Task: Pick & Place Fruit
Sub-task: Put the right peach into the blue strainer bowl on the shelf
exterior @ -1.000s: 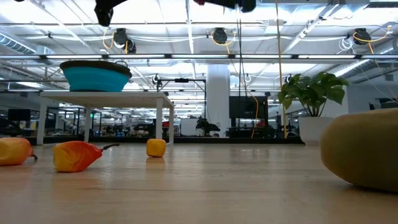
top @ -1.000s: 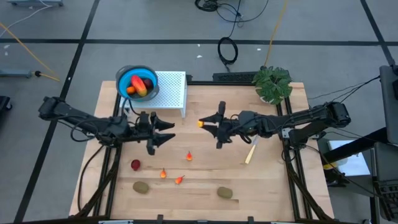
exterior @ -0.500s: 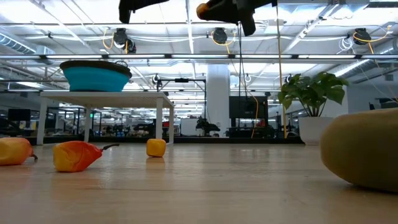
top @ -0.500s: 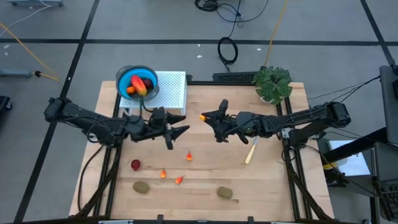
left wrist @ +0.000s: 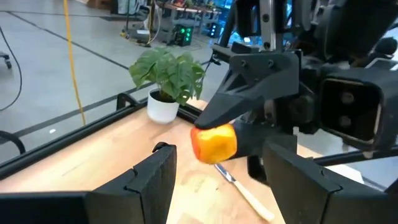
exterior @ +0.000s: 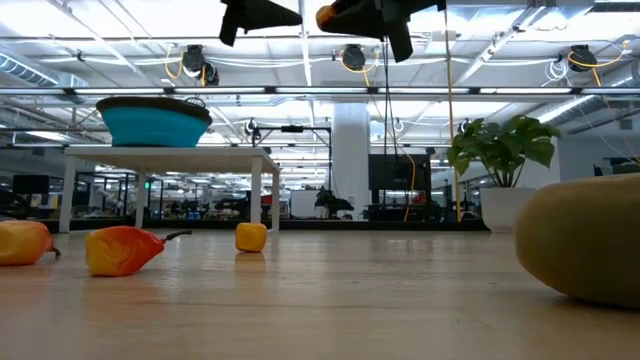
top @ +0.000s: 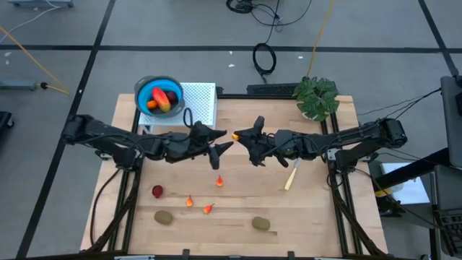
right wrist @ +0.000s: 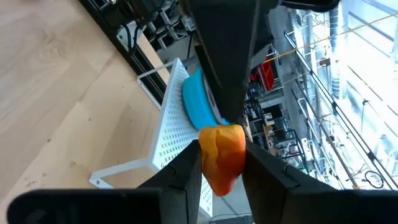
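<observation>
My right gripper (top: pixel 240 137) is shut on a small orange fruit (top: pixel 235 135), held high above the middle of the table; it also shows in the low view (exterior: pixel 327 17). My left gripper (top: pixel 225 146) is open and empty, level, pointing at that fruit from the table's left and just short of it (left wrist: pixel 217 163). On the wood lie a dark red ball (top: pixel 157 191), three tiny orange-red bits (top: pixel 219 181) (top: pixel 189 201) (top: pixel 208 209) and two kiwis (top: pixel 164 217) (top: pixel 260 224). A blue bowl (top: pixel 148 84) on a white rack (top: pixel 202 107) holds red and orange fruit. My right gripper pinches the small orange fruit by its two opposite sides (right wrist: pixel 231 144) between its two fingers (right wrist: pixel 186 168), at their free ends. The fingers lie about level and point toward the table's left. The fruit is lifted clear, well above the table.
A pale yellow utensil (top: pixel 291 175) lies on the table under my right arm. A leafy plant in a white pot (top: pixel 316 97) stands at the far right corner. Black frame rails run along the table's left and right sides.
My left gripper has gone toward the table's right edge, still open, and now points at the held fruit from close by. My right gripper has shifted a little toward the far edge with the fruit, then stayed still.
</observation>
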Robot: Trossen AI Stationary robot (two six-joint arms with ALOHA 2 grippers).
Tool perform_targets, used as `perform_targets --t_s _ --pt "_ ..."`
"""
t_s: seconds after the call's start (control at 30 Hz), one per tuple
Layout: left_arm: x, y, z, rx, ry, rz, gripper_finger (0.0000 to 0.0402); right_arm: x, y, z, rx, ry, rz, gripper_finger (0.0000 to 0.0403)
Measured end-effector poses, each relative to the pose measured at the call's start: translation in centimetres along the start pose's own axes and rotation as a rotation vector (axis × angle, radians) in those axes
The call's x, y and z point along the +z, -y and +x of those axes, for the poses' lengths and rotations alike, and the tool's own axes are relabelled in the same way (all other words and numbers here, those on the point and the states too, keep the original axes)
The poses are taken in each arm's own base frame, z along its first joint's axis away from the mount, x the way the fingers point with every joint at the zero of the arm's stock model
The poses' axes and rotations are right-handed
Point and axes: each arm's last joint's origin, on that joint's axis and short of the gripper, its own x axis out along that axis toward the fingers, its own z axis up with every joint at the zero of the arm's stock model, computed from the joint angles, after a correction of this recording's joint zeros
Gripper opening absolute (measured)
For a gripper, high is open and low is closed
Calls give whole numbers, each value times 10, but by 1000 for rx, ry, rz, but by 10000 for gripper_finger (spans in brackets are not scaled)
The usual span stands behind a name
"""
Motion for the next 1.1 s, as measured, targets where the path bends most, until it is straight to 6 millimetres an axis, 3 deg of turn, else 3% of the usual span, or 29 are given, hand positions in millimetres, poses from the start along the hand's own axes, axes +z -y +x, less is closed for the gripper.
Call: perform_targets --t_s 0.33,1.1 --pt "-3 5 17 9 -17 -17 237 -1 -1 0 15 -6 -26 91" --pt "-6 -7 28 41 -34 -87 237 0 -2 0 24 3 -26 91"
